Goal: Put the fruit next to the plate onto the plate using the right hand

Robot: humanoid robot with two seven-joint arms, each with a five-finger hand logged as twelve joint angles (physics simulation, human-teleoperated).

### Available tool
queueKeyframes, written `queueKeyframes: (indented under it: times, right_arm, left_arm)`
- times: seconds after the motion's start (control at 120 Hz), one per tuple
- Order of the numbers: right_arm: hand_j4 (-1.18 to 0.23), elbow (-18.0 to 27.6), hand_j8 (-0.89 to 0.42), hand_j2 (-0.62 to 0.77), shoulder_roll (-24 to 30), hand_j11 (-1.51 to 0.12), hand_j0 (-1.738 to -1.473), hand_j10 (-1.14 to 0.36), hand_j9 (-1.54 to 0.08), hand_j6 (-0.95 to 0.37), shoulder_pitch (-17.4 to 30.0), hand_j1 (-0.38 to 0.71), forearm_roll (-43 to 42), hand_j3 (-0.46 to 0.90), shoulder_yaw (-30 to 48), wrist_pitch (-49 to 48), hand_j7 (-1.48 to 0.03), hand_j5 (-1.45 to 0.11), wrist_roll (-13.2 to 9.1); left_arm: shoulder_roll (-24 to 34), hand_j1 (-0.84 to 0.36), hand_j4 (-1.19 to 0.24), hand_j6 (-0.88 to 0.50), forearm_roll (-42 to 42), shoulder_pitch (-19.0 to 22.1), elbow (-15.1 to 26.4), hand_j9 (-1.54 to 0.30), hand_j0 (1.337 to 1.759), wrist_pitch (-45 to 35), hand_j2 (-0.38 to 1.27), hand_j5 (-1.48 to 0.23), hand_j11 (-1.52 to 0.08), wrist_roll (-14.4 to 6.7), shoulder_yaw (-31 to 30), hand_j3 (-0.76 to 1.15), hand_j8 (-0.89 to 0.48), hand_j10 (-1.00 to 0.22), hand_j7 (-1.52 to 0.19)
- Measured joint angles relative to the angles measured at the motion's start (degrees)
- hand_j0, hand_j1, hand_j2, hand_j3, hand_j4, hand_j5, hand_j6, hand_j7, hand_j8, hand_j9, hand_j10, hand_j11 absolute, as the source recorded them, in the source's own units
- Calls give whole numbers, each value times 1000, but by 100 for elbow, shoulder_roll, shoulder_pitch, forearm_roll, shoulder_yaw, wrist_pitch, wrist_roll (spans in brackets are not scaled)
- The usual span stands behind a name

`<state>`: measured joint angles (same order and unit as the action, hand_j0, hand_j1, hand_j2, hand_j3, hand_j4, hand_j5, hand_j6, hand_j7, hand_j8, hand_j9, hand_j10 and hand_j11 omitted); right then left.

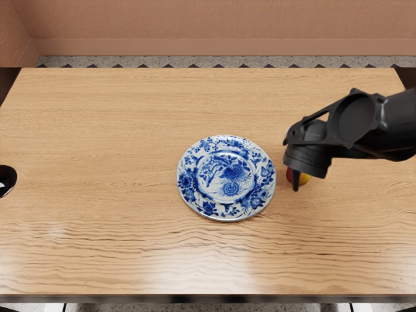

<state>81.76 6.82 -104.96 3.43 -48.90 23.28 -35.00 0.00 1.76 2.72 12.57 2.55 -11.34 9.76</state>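
The wood-grain surface [97, 130] lies open to the left and towards the near edge. A round glazed plate [186, 179], patterned in blue flowers, sits mid-surface. Just beside its right rim is the small round red-and-yellow fruit [303, 179], off the plate, with the matt black right hand [308, 159] directly over it; whether it grips cannot be told. The left hand [4, 181] peeks in at the left edge

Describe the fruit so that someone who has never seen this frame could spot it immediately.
On the wide wooden table, find the round blue-and-white patterned plate near the middle. Just off its right rim, not touching it, a small red-and-yellow fruit peeks out beneath the black right hand. Nothing else there is small and warm-coloured.
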Motion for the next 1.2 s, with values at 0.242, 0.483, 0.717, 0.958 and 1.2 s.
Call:
queueKeyframes:
  times: [0.242, 0.483, 0.717, 0.958, 1.2]
  right_arm:
    - [-233, -11, -233, -46, -8, -302, -1658, -233, -302, -233, 143, -71, 0, 0, 112, 100, -302, -302, 0]
    - [-242, -11, -242, -48, 12, -314, -1658, -242, -314, -242, 132, -60, 0, 0, 79, 122, -314, -314, 0]
    - [-246, -3, -246, -48, 43, -319, -1658, -246, -319, -246, 111, -55, 5, 0, -11, 124, -319, -319, 0]
    - [-280, 10, -280, -55, 47, -363, -1658, -280, -363, -281, 124, -14, 6, 0, 15, 117, -363, -363, 0]
    - [-312, 7, -312, -62, 40, -405, -1658, -312, -405, -312, 155, 25, 4, 0, 20, 116, -405, -405, 0]
  left_arm:
    - [0, 349, 0, 0, 0, 0, 0, 0, 1658, 0, 0, 0, 0, 0, 0, 0, 0, 0, 0]
    - [0, 349, 0, 0, 0, 0, 0, 0, 1658, 0, 0, 0, 0, 0, 0, 0, 0, 0, 0]
    - [0, 349, 0, 0, 0, 0, 0, 0, 1658, 0, 0, 0, 0, 0, 0, 0, 0, 0, 0]
    - [0, 349, 0, 0, 0, 0, 0, 0, 1658, 0, 0, 0, 0, 0, 0, 0, 0, 0, 0]
    - [0, 349, 0, 0, 0, 0, 0, 0, 1658, 0, 0, 0, 0, 0, 0, 0, 0, 0, 0]
